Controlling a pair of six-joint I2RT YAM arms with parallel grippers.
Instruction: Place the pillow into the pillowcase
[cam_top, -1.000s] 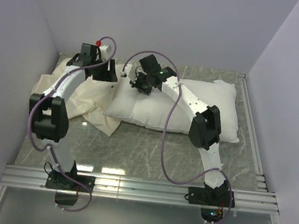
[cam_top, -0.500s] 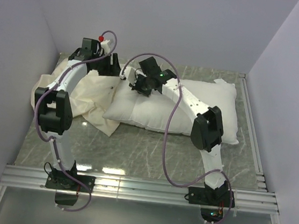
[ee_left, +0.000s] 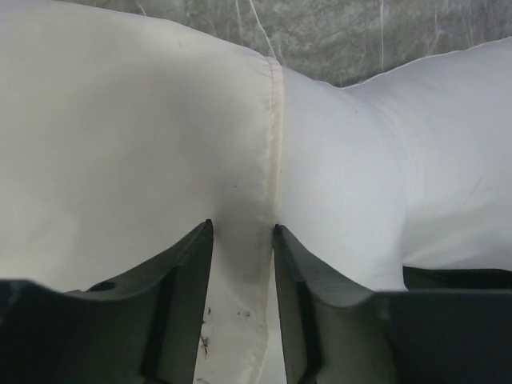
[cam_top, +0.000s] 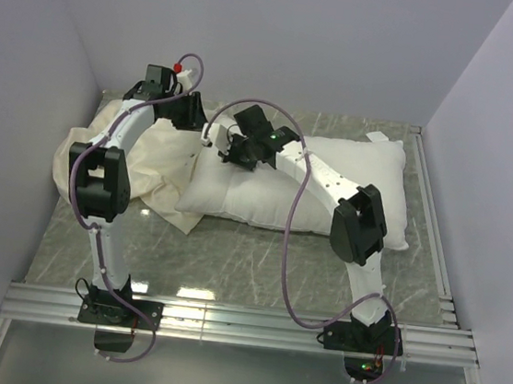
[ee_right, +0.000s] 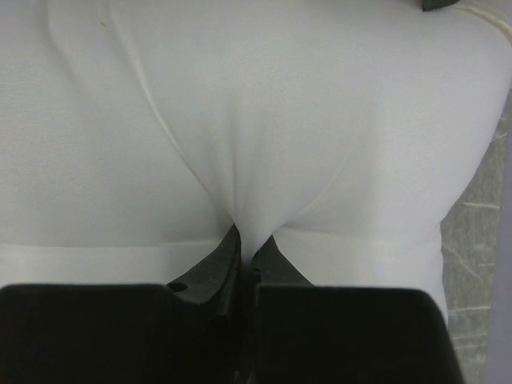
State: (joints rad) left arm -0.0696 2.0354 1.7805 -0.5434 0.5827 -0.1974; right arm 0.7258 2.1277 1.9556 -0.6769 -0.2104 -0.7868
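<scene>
Left hand — narrower now — straddles pillowcase hem.

1. The pillow is plain bright white.
2. The pillowcase, left of the pillow, is cream and yellower than the pillow. Its hem is a deeper cream stripe, with tiny dark specks near it.
3. The counter under the pillow is grey-green, marbled with pale veins.
4. The arms over the pillow have white links and black joints. The left hand and right hand are black.
5. The cables are mauve. A cap beyond the pillow's left end is red, and a light above the pillow glows green.
6. The walls behind the pillow are pale lavender. The rail in front of it is silver.
</scene>
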